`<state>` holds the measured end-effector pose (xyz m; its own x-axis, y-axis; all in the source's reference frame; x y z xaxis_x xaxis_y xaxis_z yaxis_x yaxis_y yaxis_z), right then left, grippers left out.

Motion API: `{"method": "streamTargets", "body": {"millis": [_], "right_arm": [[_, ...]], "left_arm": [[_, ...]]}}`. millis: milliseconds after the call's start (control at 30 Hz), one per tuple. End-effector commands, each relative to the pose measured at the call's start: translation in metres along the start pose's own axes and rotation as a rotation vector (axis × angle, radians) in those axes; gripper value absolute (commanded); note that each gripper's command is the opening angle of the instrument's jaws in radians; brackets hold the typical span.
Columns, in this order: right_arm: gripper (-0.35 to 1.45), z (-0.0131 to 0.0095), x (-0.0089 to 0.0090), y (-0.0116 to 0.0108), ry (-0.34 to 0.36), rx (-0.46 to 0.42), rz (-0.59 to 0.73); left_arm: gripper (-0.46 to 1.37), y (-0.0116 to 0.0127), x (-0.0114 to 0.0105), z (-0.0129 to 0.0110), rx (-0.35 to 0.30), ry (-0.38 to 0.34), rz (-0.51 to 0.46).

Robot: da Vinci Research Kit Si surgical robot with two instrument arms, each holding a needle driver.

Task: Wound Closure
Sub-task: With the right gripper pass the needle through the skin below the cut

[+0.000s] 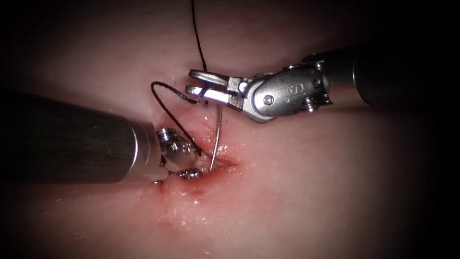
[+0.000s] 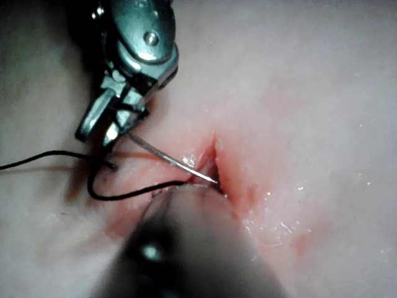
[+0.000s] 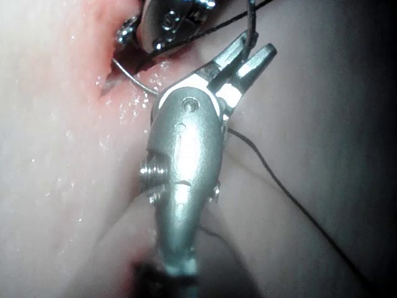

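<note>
At the cut (image 1: 211, 165), your right tool (image 1: 203, 88) fingers are open beside the needle (image 1: 218, 136) tail, tip in tissue (image 1: 311, 192); left tool (image 1: 189, 163) fingers I cannot tell.

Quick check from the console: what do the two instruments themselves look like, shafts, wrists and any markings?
Both have dark, round shafts ending in a silver metal collar and a wristed steel head. The right arm's tool has a rounded, polished clevis with pivot pins, small screws and an engraved mark like an "S", and two slim flat jaws. The left arm's tool has a knobby, studded silver tip.
</note>
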<state>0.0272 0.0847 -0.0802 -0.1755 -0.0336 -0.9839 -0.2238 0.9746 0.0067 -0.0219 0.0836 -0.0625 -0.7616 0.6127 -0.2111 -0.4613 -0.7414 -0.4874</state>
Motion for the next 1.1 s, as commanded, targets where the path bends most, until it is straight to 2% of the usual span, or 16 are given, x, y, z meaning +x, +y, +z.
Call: {"method": "streamTargets", "body": {"millis": [33,333,733,1100], "right_arm": [[-0.35,0.0001,0.0003,0.0,0.004,-0.005,-0.018],[-0.35,-0.0002,0.0006,-0.0019,0.007,0.008,-0.091],[-0.35,-0.0006,-0.001,-0.0043,-0.001,0.012,-0.12],[-0.35,-0.001,-0.002,-0.0051,-0.015,-0.055,-0.017]], "left_arm": [[1.21,0.0,0.0,0.0,0.009,0.002,0.0],[1.23,-0.0002,0.0001,-0.0002,0.015,0.013,0.005],[1.23,-0.0005,-0.0002,-0.0007,0.023,0.022,0.003],[1.25,-0.0007,0.0,-0.0024,0.05,0.052,-0.001]]}}
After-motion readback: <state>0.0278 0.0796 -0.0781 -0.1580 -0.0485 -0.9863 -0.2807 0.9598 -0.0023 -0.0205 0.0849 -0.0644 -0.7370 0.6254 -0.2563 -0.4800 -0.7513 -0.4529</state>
